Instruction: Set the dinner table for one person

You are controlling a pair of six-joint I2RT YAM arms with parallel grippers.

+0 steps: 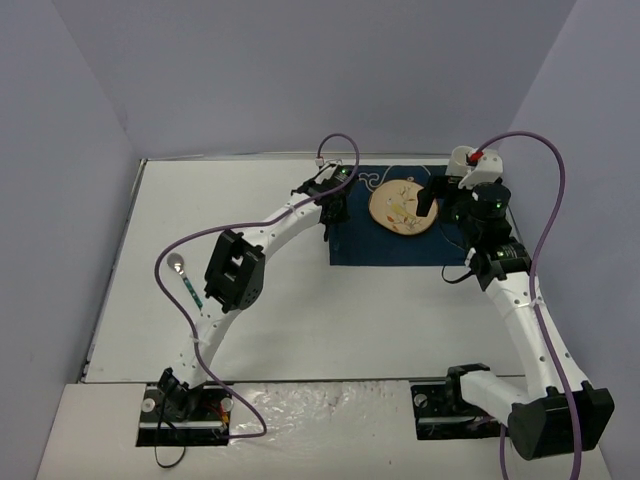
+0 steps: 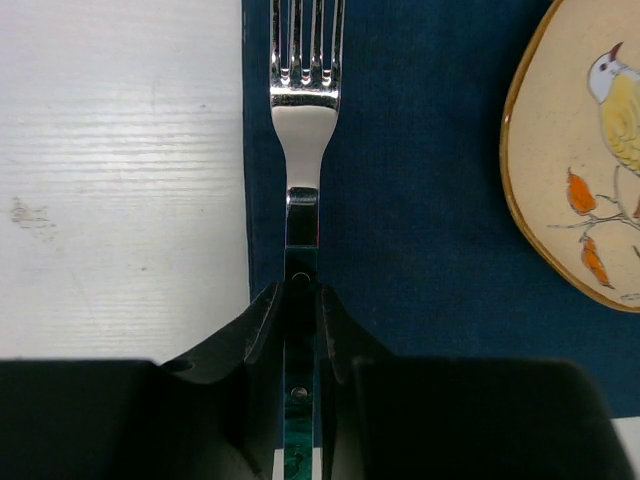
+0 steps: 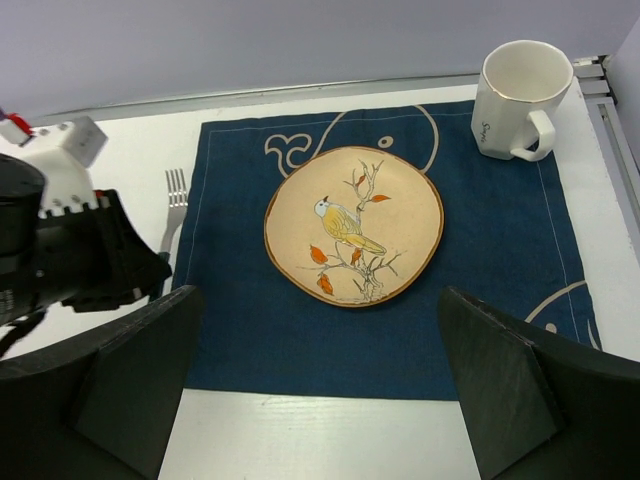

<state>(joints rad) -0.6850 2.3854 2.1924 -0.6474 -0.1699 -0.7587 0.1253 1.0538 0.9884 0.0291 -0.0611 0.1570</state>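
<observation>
Fork (image 2: 304,120), seemingly stiff, slick steel, is clamped by its handle in the left fingers (image 2: 250,340) over the edge of the mat (image 2: 420,200); right fingers (image 3: 130,380) stand apart, empty.

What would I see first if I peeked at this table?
Probably the tan plate with a painted yellow bird, sitting in the middle of the dark blue placemat. Next, the shiny fork along the mat's left edge, pinched by the left gripper, and the white mug at the mat's far right corner.
</observation>
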